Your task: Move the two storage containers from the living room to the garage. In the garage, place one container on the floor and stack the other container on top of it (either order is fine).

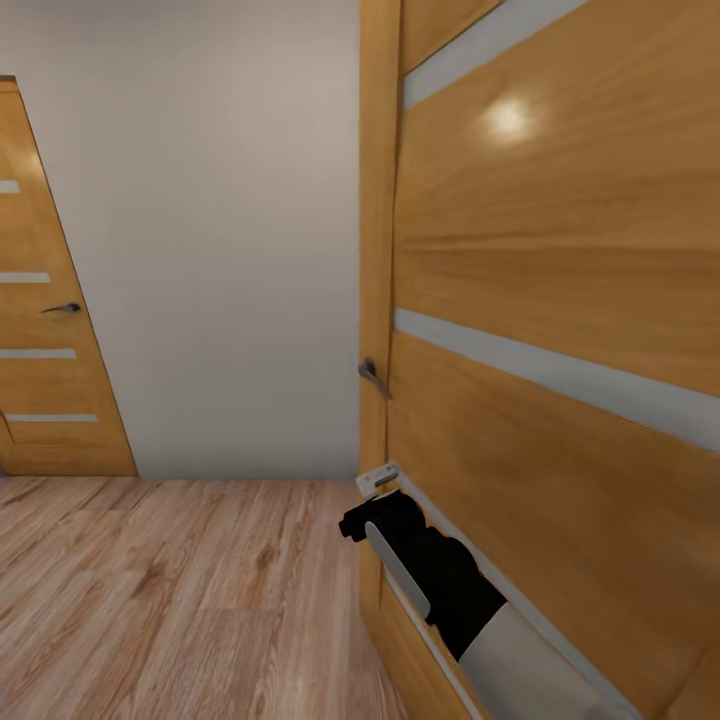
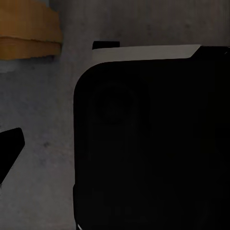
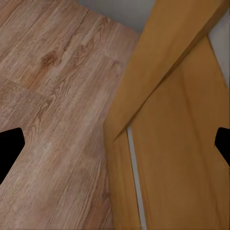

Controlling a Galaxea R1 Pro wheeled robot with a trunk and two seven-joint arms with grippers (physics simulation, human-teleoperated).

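While I look through the head camera, an orange wooden door (image 1: 560,300) with pale horizontal stripes stands very close on my right, its metal handle (image 1: 372,376) at the near edge. My right arm (image 1: 440,580) reaches forward low beside that door, over the light wood-plank floor (image 1: 180,590). A second striped door (image 1: 50,330) stands at the far left, with a plain grey-white wall (image 1: 220,250) between them. On the right wrist camera the right gripper (image 3: 115,143) is released, its dark fingertips (image 3: 9,148) wide apart over floor and door edge. I cannot tell the left gripper's state, and I cannot say where the storage containers are
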